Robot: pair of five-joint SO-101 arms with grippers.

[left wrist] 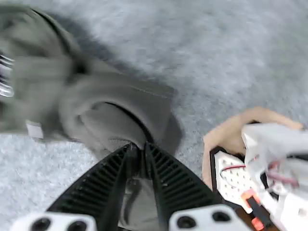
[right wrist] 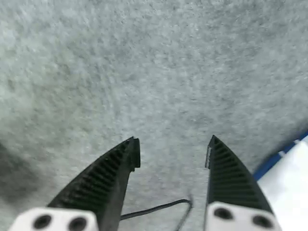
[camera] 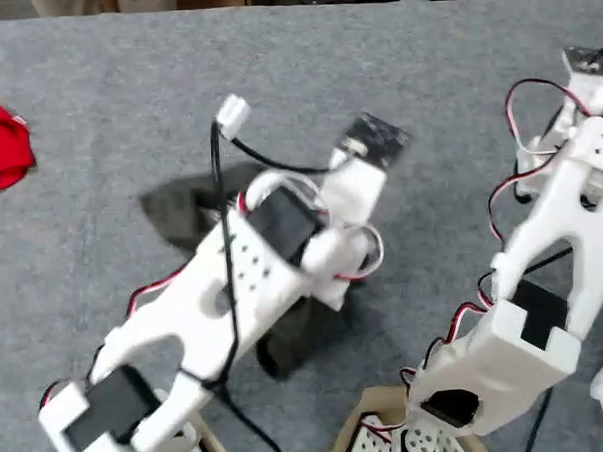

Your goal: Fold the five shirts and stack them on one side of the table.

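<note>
Left gripper (left wrist: 138, 148) pinches near edge of olive shirt (left wrist: 96, 103); cloth lies ahead of it. Right gripper (right wrist: 172, 144) spread, well apart.

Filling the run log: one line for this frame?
left gripper: shut on olive shirt | right gripper: open over table | red shirt: bunched, apart on table
</note>
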